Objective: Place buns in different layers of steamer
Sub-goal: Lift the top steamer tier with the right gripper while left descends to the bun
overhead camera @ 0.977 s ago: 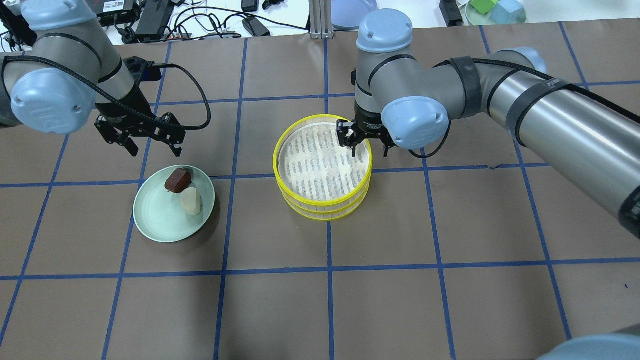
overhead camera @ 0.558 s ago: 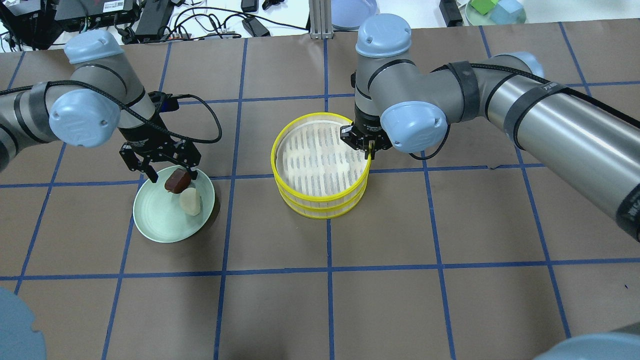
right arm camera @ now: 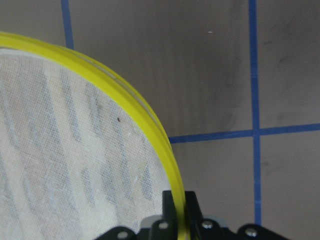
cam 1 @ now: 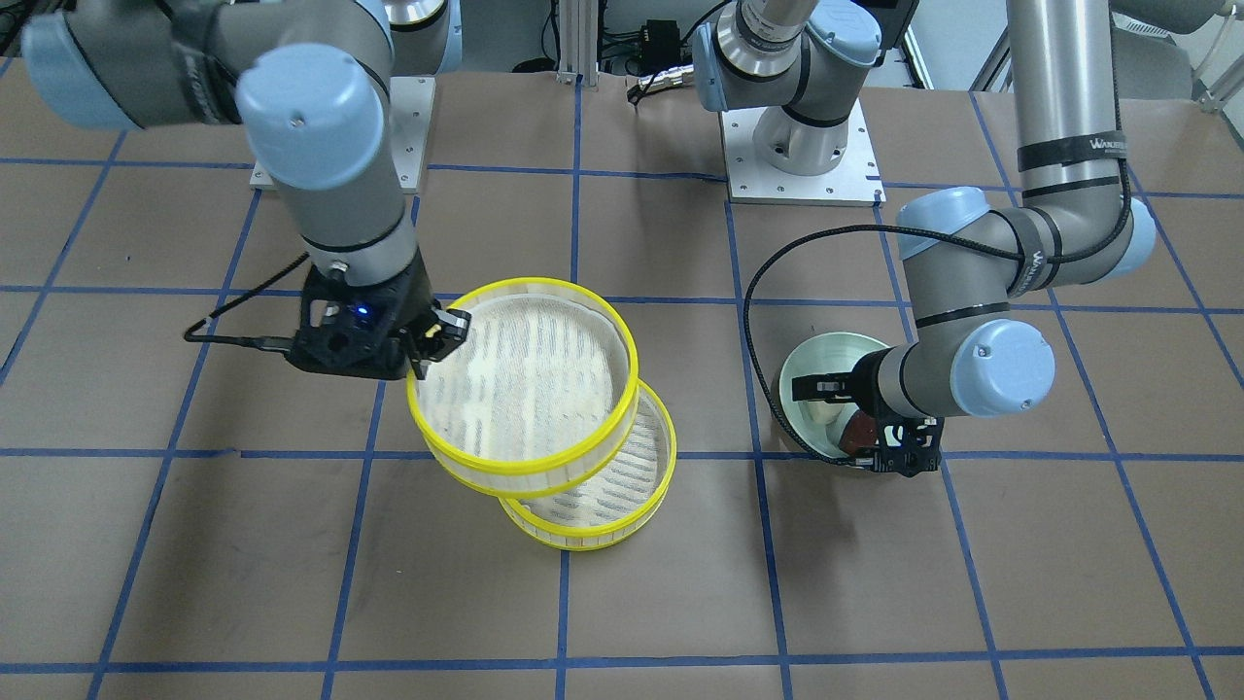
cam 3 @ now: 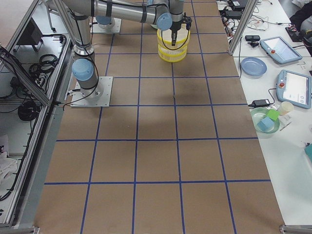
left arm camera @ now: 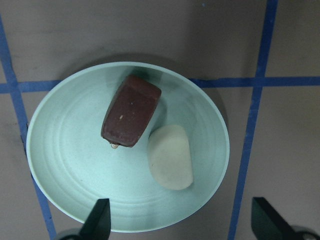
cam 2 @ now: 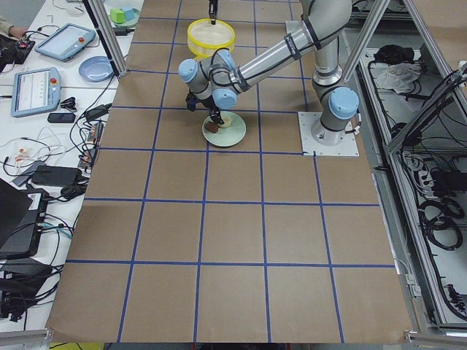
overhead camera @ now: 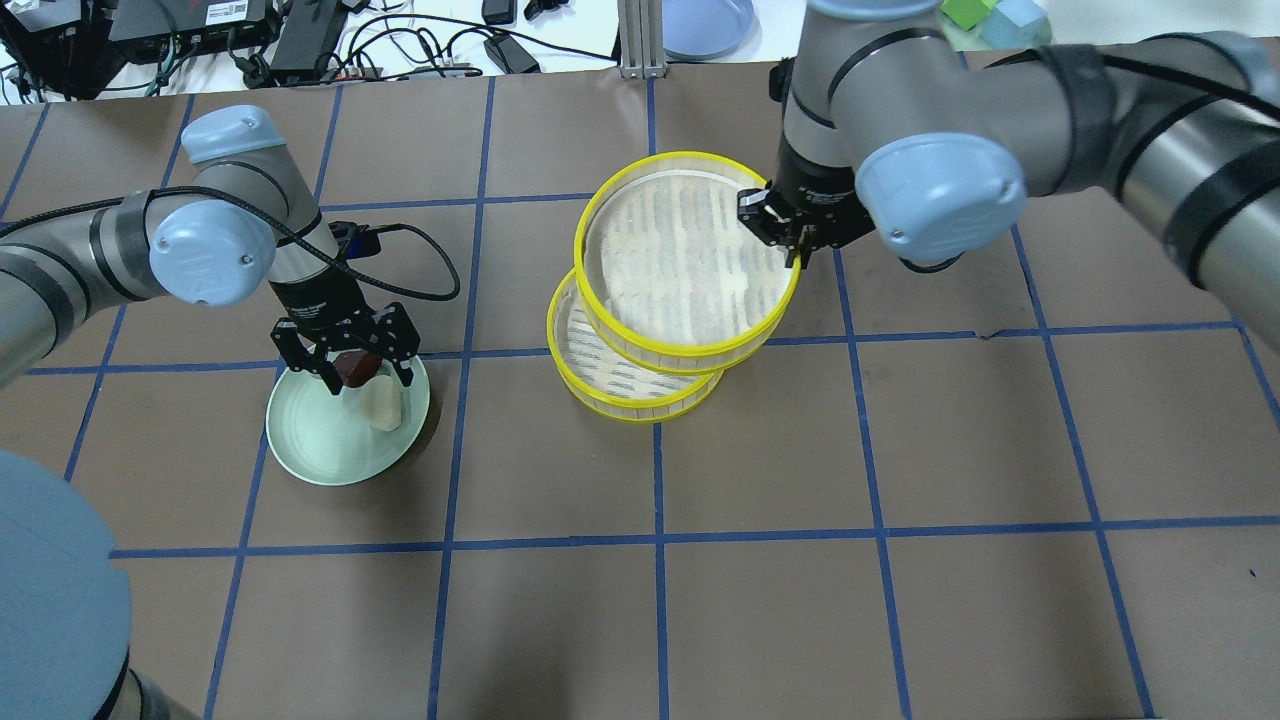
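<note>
My right gripper [overhead camera: 795,235] is shut on the yellow rim of the upper steamer layer [overhead camera: 700,352] and holds it lifted and tilted, offset from the lower layer [overhead camera: 640,412]. The wrist view shows the jaws pinching the rim [right arm camera: 145,115]. The lower layer [cam 1: 583,535] rests on the table, empty. My left gripper [overhead camera: 345,365] is open just over the mint-green plate [overhead camera: 320,440], its fingers either side of the dark reddish-brown bun [overhead camera: 352,368]. The cream-white bun [overhead camera: 383,408] lies beside it. Both buns [left arm camera: 131,117] [left arm camera: 171,156] lie on the plate [left arm camera: 65,165].
The table is brown paper with a blue tape grid. Cables, adapters and a blue plate [overhead camera: 705,25] lie beyond the far edge. The left arm's cable [overhead camera: 420,260] loops over the table near the plate.
My right gripper shut on the upper layer's rim, then lifted it up and away from the lower layer. My left gripper moved down over the plate to the brown bun.
</note>
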`<action>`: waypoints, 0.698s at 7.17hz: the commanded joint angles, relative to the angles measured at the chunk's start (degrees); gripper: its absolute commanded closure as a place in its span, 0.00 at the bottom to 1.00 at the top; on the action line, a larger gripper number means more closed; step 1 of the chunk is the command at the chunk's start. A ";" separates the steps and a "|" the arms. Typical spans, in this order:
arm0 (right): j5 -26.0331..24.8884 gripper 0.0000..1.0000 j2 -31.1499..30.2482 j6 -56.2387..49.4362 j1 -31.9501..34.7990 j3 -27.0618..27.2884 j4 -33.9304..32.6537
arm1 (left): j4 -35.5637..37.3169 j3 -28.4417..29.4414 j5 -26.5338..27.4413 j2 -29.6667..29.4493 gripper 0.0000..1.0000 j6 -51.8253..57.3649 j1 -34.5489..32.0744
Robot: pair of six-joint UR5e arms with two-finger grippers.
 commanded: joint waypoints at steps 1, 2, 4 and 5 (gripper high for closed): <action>-0.31 1.00 -9.20 -6.99 -8.09 -2.10 12.07 | -0.07 0.03 0.04 -1.83 0.60 -1.82 0.00; -1.88 1.00 -13.15 -7.54 -8.99 -2.28 14.74 | -0.34 0.03 0.21 -1.83 1.00 -2.08 0.00; -5.33 1.00 -15.74 -7.89 -9.08 -2.90 19.85 | -0.43 0.55 0.13 -1.83 1.00 -2.08 0.08; -5.59 1.00 -15.74 -8.85 -9.08 -2.90 20.04 | -0.17 0.91 0.13 -1.13 1.00 -1.91 0.08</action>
